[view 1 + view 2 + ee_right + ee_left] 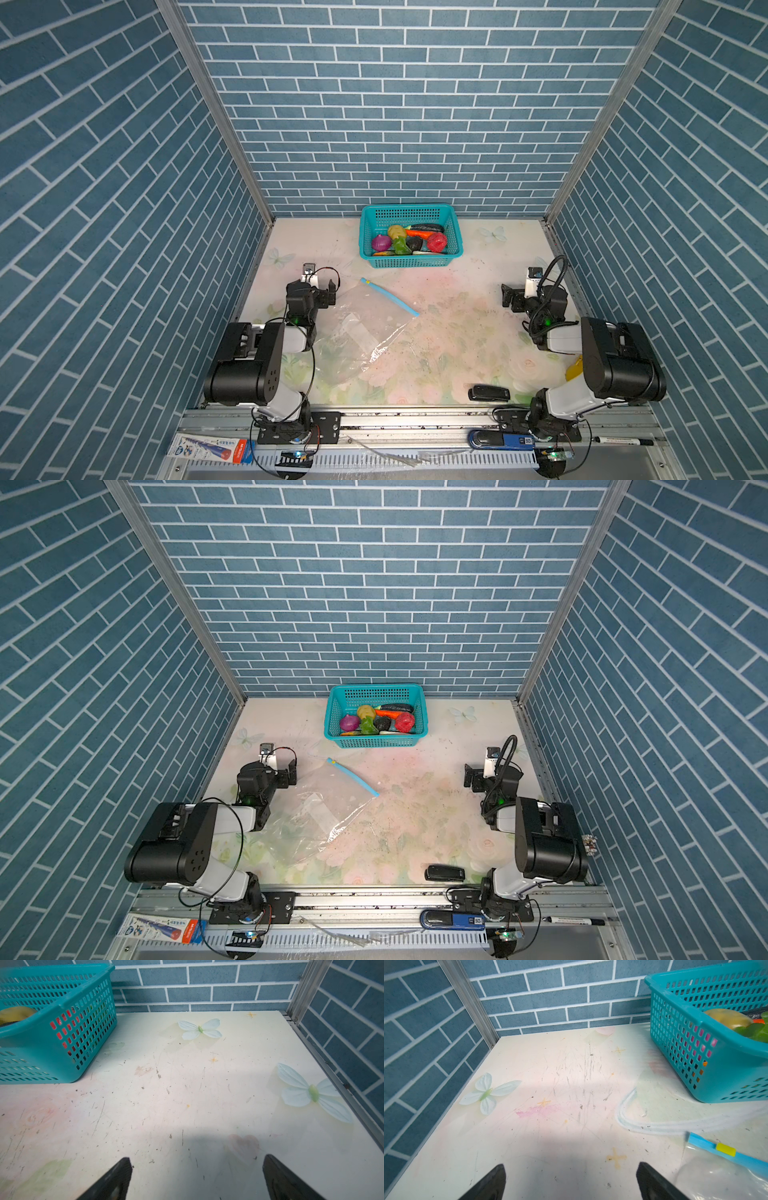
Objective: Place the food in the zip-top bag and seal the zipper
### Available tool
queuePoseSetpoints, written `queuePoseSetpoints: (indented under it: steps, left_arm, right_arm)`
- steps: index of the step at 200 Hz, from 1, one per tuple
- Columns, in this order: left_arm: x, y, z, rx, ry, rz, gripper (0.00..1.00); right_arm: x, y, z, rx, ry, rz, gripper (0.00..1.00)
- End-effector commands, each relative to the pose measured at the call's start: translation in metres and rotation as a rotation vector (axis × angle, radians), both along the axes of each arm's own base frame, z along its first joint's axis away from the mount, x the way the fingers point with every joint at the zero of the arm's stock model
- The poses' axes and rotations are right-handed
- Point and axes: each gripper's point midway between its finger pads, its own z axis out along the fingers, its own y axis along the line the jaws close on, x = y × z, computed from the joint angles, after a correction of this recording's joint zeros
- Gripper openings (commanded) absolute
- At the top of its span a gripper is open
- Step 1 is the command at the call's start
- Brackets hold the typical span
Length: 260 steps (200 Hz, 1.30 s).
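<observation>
While the food (409, 241) sits piled in the teal basket (405, 208) at the back wall, the zip-top bag (357, 332) lies flat on the table (457, 316), left of centre.
Zipper (390, 297) runs along the bag's far edge, yellow slider tab (725, 1149) at the basket end. Left gripper (571, 1167): jaws spread wide, holding nothing, just beside the bag. Right gripper (196, 1160): same, over bare table, well apart from the bag.

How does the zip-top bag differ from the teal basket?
The zip-top bag is clear and lies flat; the teal basket is opaque, perforated and has upright walls. The bag shows no food inside; the basket holds the food. Both rest on the table.
</observation>
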Motion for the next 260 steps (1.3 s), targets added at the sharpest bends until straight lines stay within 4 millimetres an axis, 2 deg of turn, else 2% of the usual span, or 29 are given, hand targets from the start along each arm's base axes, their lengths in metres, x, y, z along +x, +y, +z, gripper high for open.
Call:
queuePoseSetpoints:
  steps: [1,125,142,168,190,205,208,213,239,260]
  left_arm:
    - [0.003,-0.001,0.003,0.013,-0.002,-0.002,0.99]
    - [0.003,-0.004,0.005,0.022,-0.007,-0.011,1.0]
    - [0.004,-0.016,0.015,0.033,-0.001,-0.079,0.99]
    - [0.007,-0.012,0.038,0.053,0.052,-0.034,0.99]
    - [0.01,-0.015,0.062,0.011,0.078,0.01,0.99]
    - [0.011,-0.032,0.074,-0.079,0.101,-0.032,0.99]
    - [0.009,-0.035,0.072,-0.091,0.117,-0.037,0.99]
    - [0.013,-0.039,0.081,-0.115,0.116,-0.037,0.99]
    - [0.019,-0.063,0.086,-0.249,0.212,-0.041,0.99]
    - [0.02,-0.08,0.086,-0.373,0.325,-0.052,0.99]
  right_arm:
    - [0.007,0.0,0.011,0.021,-0.032,-0.005,0.99]
    - [0.009,-0.006,0.011,0.013,-0.031,-0.039,0.99]
    - [0.002,-0.001,0.023,-0.042,-0.065,-0.054,0.99]
    - [-0.004,-0.002,0.049,-0.134,-0.073,-0.138,0.99]
    - [-0.006,0.008,0.062,-0.134,-0.003,-0.181,0.98]
    - [-0.009,0.023,0.069,-0.144,0.08,-0.187,0.99]
    - [-0.011,0.023,0.068,-0.14,0.109,-0.201,0.99]
    - [-0.012,0.027,0.069,-0.12,0.142,-0.21,0.99]
    - [-0.021,0.065,0.06,0.039,0.269,-0.145,0.99]
    - [-0.028,0.111,0.056,0.124,0.305,-0.006,0.99]
